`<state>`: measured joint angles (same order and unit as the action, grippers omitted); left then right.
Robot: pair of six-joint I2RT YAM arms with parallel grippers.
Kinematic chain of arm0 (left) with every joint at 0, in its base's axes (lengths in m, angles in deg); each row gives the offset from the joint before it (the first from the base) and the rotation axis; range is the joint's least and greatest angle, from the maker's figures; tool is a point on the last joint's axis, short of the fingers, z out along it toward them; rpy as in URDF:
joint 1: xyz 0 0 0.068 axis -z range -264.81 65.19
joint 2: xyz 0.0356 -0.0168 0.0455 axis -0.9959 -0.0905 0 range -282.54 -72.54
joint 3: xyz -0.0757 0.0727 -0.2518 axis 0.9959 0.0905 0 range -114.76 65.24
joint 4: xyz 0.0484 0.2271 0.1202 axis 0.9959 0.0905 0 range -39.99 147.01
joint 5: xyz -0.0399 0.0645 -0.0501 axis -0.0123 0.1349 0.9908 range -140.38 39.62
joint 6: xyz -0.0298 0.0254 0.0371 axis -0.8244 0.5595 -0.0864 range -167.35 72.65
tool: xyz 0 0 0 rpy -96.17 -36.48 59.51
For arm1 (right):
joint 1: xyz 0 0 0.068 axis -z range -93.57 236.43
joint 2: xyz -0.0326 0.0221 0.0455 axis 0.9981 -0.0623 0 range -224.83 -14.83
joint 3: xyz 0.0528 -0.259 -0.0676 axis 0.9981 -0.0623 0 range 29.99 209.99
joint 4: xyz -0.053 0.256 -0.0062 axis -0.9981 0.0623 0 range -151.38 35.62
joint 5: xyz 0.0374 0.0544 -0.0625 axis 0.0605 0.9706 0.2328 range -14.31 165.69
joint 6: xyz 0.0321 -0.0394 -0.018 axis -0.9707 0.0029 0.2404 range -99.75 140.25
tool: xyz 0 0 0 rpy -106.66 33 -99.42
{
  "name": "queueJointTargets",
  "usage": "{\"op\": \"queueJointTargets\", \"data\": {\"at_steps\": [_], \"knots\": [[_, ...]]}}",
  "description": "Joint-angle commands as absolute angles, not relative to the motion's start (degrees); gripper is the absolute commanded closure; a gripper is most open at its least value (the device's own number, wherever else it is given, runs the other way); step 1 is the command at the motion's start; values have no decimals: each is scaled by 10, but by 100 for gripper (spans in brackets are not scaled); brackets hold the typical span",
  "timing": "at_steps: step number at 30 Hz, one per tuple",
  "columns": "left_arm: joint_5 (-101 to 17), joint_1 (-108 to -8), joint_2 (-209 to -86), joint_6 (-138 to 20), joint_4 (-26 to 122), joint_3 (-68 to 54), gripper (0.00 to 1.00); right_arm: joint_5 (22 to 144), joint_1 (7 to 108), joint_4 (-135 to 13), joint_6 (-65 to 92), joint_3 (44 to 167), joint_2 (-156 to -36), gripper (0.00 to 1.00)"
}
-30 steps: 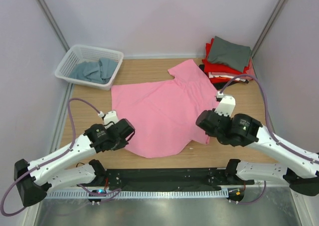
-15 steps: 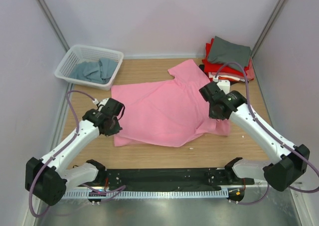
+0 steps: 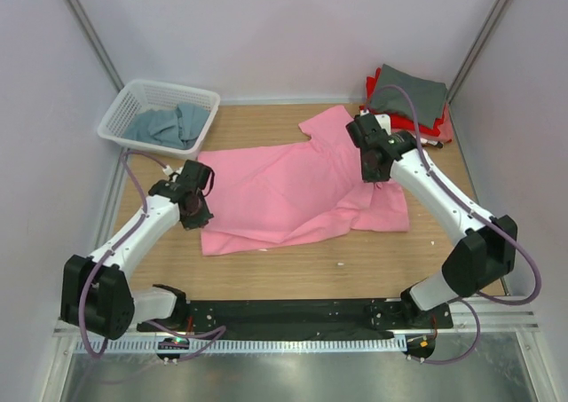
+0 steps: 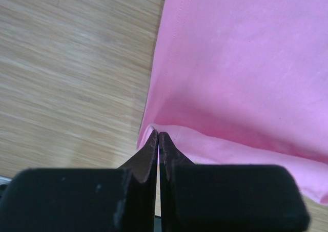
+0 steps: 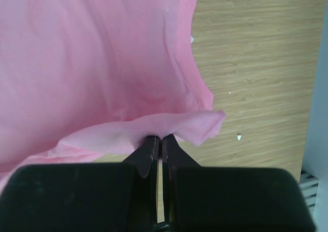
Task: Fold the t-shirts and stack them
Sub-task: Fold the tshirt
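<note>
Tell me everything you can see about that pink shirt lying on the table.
The pink t-shirt is plain, soft-looking cloth with stitched hems, spread mostly flat across the wooden table. One short sleeve points toward the back. Its near part is doubled over onto itself, with a creased fold along the front. The left gripper pinches a corner at its left end, the right gripper a bunched edge at its right end.

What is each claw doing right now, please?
The left claw is shut on the pink t-shirt.
The right claw is shut on the same shirt.
</note>
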<state>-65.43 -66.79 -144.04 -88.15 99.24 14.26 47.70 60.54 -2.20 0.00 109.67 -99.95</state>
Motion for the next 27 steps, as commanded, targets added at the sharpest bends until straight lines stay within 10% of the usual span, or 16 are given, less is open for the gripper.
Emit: {"op": "queueJointTargets", "data": {"at_steps": [1,23,26,27], "knots": [[-648,-678,-1456,-861,962,124,100,481,615,-42,43,1151,-1035,99],[-648,-729,-1654,-851,962,22,99,449,631,-102,123,1337,-1321,99],[-650,-730,-1664,-851,974,16,77,416,632,-100,135,1353,-1349,78],[-646,-730,-1660,-852,975,19,56,383,632,-94,129,1359,-1353,64]]}}
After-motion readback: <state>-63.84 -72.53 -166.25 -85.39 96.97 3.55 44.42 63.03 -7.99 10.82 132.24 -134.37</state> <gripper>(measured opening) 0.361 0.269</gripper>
